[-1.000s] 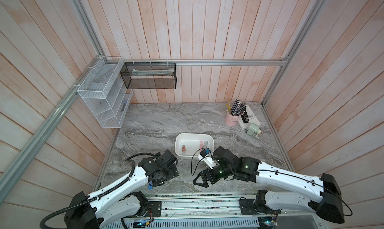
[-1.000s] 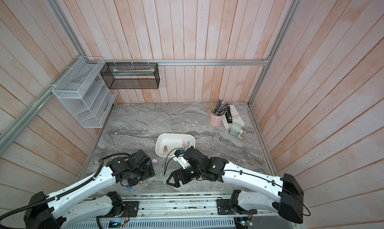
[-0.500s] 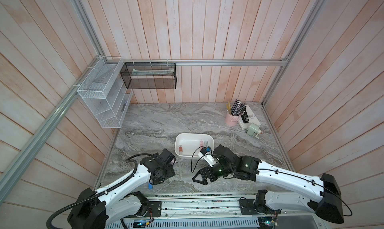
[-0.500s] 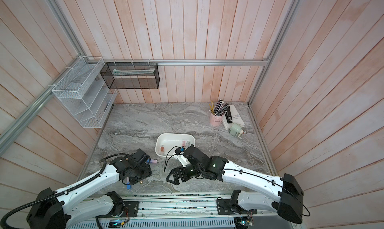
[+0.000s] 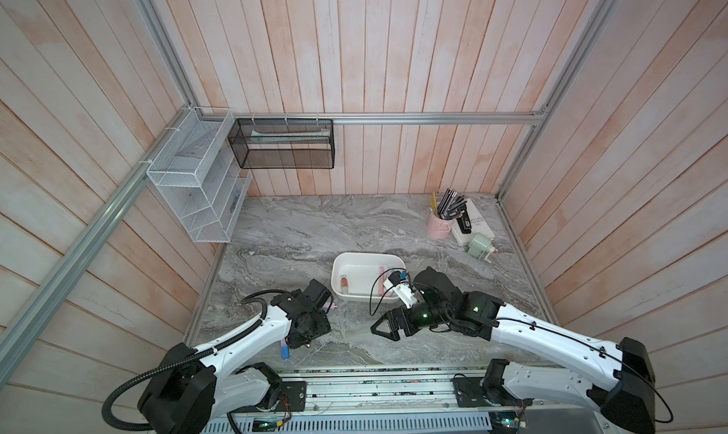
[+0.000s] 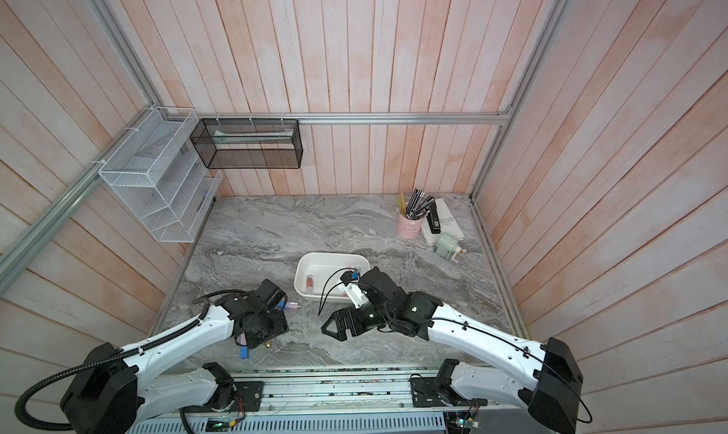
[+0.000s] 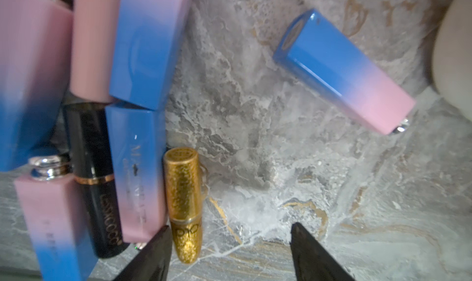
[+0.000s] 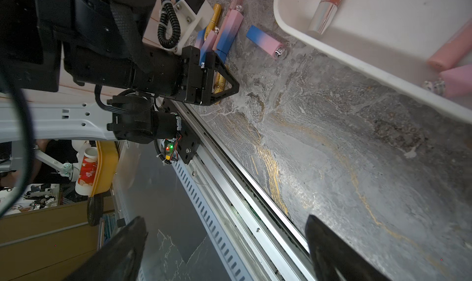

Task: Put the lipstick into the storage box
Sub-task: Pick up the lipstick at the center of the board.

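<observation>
- The left gripper (image 7: 229, 226) has drawn its fingers in part way over the last second, and its arm has shifted a little over the heap of tubes. The right gripper (image 8: 224, 218) has also shifted a little.
- The left fingers stand apart and grip nothing. The gold lipstick (image 7: 184, 203) lies on the table (image 7: 281, 165) between them, its lower end just beside one fingertip (image 7: 161, 244) and well apart from the other.
- This looks like the closing stage of a pick, so more squeeze is needed before any lift. The neighbouring tube (image 7: 135, 170), touching the gold one just outside that near fingertip, could get nudged.
- The right fingers are spread wide and empty over the table's front edge, far from every tube.
- The white box (image 5: 366, 254) sits well beyond the left fingers and already holds a few tubes. A lone blue-and-pink lipstick (image 7: 342, 70) lies ahead of the fingers, towards the box.
- The black lipstick (image 7: 97, 190) carries gold letters that read roughly "LESSXCOCO". The neighbouring tube's print starts "MA" and then blurs. The gold lipstick shows something like "pio" by the fingertip.
</observation>
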`<state>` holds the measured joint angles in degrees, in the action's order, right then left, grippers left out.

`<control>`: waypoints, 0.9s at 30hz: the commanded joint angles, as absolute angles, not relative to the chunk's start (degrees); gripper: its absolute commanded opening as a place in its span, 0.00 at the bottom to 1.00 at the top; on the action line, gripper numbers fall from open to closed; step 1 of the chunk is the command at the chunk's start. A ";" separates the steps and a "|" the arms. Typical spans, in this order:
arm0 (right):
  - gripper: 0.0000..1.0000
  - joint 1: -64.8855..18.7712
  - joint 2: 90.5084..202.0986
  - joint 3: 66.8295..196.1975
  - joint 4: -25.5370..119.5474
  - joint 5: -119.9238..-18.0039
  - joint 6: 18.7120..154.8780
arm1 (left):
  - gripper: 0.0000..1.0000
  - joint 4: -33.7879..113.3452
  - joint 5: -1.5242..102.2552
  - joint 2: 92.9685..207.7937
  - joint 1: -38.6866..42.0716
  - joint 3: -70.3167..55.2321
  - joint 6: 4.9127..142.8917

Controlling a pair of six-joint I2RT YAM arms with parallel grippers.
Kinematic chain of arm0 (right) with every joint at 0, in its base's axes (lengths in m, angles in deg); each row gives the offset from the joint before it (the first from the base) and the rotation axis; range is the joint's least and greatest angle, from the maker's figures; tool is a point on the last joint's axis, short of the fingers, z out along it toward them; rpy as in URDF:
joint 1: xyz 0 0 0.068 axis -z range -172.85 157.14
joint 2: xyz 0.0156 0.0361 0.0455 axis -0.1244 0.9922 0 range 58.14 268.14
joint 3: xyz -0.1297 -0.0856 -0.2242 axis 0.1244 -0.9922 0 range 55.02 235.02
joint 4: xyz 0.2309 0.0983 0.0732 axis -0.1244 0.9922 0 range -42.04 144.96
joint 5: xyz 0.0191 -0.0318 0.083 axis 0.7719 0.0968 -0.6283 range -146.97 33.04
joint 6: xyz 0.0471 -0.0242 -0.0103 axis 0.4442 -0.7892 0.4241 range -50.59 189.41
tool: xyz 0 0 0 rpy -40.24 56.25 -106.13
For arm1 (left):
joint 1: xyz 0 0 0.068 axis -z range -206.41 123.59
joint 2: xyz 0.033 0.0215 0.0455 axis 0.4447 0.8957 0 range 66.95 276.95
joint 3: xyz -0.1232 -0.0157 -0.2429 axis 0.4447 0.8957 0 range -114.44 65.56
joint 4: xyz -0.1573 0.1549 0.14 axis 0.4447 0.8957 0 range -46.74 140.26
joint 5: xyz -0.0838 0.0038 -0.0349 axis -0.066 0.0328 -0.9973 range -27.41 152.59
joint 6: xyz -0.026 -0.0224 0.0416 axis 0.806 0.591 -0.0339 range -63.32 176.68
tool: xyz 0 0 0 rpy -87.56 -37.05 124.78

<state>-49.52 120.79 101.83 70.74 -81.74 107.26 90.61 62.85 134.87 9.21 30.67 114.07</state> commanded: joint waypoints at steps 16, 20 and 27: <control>0.98 -45.86 119.22 101.19 72.95 -83.99 104.42 | 0.36 84.39 60.76 142.87 7.87 31.36 110.42; 0.98 -45.08 119.49 101.46 73.11 -84.34 103.88 | 0.27 83.95 60.40 143.57 7.87 30.92 109.94; 0.98 -43.88 120.21 102.79 73.85 -84.73 102.72 | 0.19 86.80 58.93 143.17 8.12 26.01 108.64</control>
<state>-44.45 119.96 101.57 72.29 -83.93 104.02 86.05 60.33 143.02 8.01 28.66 109.76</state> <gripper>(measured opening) 0.981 0.218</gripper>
